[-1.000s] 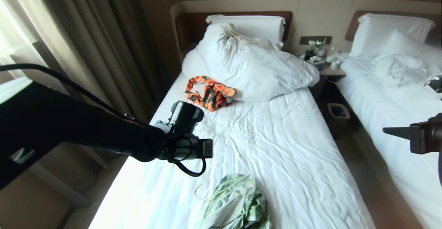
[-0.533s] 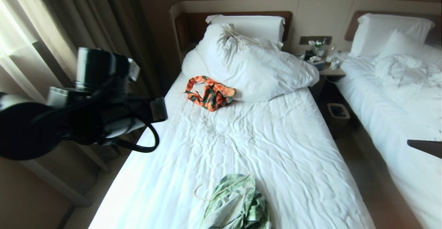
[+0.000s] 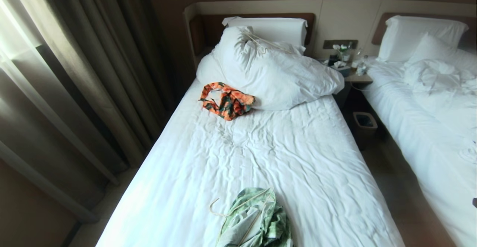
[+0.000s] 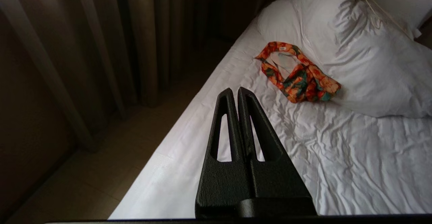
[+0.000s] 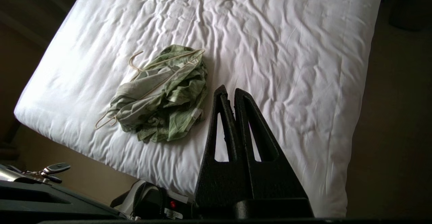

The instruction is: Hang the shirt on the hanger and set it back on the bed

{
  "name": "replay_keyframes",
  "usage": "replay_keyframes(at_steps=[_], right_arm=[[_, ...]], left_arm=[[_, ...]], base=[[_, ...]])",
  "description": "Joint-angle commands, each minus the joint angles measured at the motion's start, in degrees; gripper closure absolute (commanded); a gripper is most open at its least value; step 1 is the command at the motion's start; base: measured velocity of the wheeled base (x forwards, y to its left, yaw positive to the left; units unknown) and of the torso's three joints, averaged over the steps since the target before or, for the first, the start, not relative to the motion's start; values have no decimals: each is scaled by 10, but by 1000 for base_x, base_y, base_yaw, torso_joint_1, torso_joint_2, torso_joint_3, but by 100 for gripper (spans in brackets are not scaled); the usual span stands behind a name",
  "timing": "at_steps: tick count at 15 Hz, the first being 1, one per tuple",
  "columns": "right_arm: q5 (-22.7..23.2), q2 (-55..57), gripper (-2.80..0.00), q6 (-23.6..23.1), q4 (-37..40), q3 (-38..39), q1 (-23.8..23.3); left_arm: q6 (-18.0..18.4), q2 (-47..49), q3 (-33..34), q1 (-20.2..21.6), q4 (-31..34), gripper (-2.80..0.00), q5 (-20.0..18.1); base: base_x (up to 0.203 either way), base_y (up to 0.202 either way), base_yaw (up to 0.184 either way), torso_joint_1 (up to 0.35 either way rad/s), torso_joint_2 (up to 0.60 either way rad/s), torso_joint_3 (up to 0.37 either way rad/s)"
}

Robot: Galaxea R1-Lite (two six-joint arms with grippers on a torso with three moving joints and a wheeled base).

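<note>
My left gripper (image 4: 235, 90) has its two black fingers (image 4: 225, 122) pressed flat together, tip to tip, with nothing between them. It hangs in the air, pointing forward and slightly down. My right gripper (image 5: 230, 91) is closed the same way, its fingers (image 5: 251, 122) meeting along their inner edges and holding nothing, and it is tilted downward. Neither of my arms shows in the head view; each gripper appears only in its own wrist view.
</note>
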Motion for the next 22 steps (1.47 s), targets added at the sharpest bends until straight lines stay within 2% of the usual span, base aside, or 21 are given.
replay_keyframes(at_steps=[1,3,5,6,7,9,10,11,13,16,17,18,19,22], right_arm=[[1,-93,0,0,10,26,3],[3,-138,0,1,13,58,3],[10,-187,0,12,13,86,3],[16,-208,0,15,13,101,3],[18,-225,0,16,13,112,3],[18,-256,0,16,11,136,3],[18,-274,0,16,9,149,1],[18,-291,0,15,7,162,-5],[18,-323,0,14,6,176,-15],[11,-379,0,5,6,198,-21],[1,-405,0,-10,6,214,-22],[-27,-416,0,-38,2,236,-22],[-66,-416,0,-47,-10,253,-22],[-133,-416,0,-55,-74,317,-22]], left_arm=[[11,-174,68,50,1,0,3],[38,-255,154,77,1,0,-4],[67,-326,225,72,4,0,-24],[93,-357,264,68,9,0,-34],[117,-385,289,67,15,0,-53],[155,-437,336,65,40,0,-136],[168,-441,355,64,55,0,-161],[171,-442,373,64,56,0,-177],[173,-442,393,64,59,0,-235],[174,-442,395,64,62,0,-262],[173,-442,400,64,62,0,-283],[173,-442,408,64,61,0,-301],[172,-442,409,64,61,0,-302],[163,-442,409,64,60,0,-300]], base=[[0,0,0,0,0,0],[0,0,0,0,0,0],[0,0,0,0,0,0],[0,0,0,0,0,0],[0,0,0,0,0,0],[0,0,0,0,0,0],[0,0,0,0,0,0],[0,0,0,0,0,0],[0,0,0,0,0,0],[0,0,0,0,0,0],[0,0,0,0,0,0],[0,0,0,0,0,0],[0,0,0,0,0,0],[0,0,0,0,0,0]])
